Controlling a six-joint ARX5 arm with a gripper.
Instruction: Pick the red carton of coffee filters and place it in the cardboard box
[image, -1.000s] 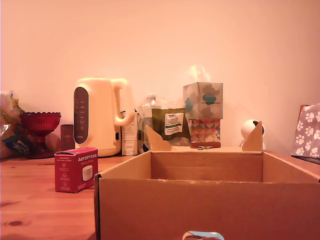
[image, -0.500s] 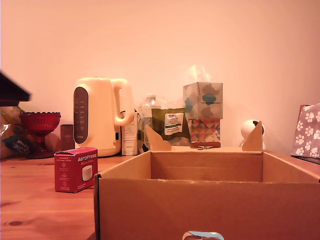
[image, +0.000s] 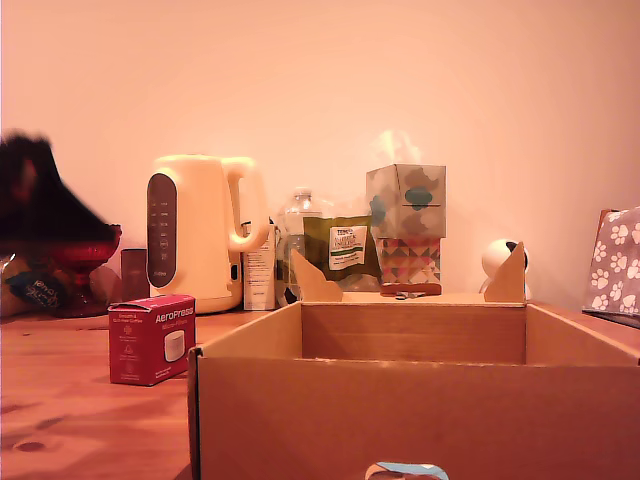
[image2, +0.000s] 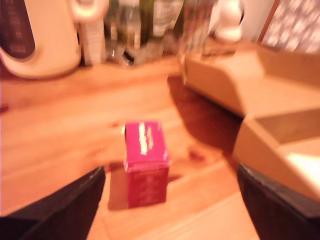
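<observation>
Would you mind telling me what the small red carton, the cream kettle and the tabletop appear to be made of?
The small red carton looks like matte printed cardboard, with crisp folded edges and white lettering. The cream kettle seems to be smooth plastic with a dull sheen, though that is uncertain. The tabletop appears to be finished wood, showing grain lines and a knot.

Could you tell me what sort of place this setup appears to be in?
Probably a home kitchen or dining table: a wooden tabletop holds a cream electric kettle, a red glass goblet and a tissue box against a plain wall.

Looks like a home kitchen counter: wooden tabletop (image: 60, 400), cream electric kettle (image: 195, 235), red glass goblet (image: 80, 250), tissue box (image: 408, 225), plain wall.
</observation>
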